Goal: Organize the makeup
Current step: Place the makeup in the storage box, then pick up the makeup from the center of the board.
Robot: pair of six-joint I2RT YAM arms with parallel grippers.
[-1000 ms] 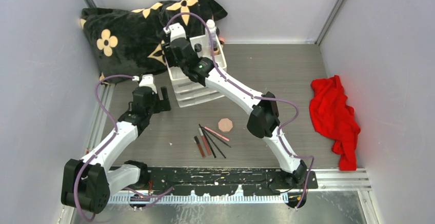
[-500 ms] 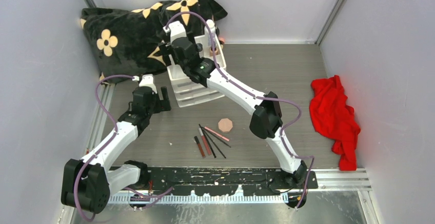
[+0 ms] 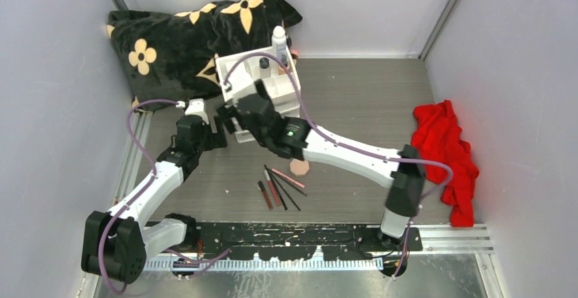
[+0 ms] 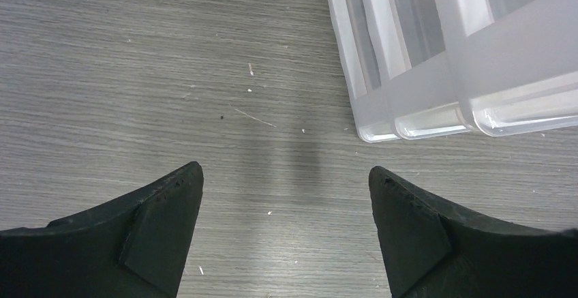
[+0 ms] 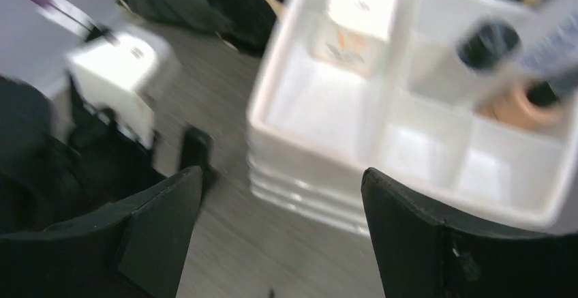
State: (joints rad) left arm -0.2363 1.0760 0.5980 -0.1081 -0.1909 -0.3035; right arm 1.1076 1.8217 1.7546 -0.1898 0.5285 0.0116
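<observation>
Makeup (image 3: pixel 283 182): box (image 5: pixel 354 15) now in organizer (image 5: pixel 320 107), tubes (image 3: pixel 263 194) on counter (image 3: pixel 354 100) at its 6 o'clock. We note right claw (image 5: pixel 279 175) just released and backed off; left claw (image 4: pixel 286 175) released, idle. Tubes next.

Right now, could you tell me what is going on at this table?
The robot is loading a white organizer. A white box, a white bottle and a dark-capped bottle stand in its top. The right gripper is open and empty, near the organizer's front. The left gripper, also open and empty, hovers over bare table beside the drawers. A pink compact, tubes and pencils lie loose on the table, not yet put away.
</observation>
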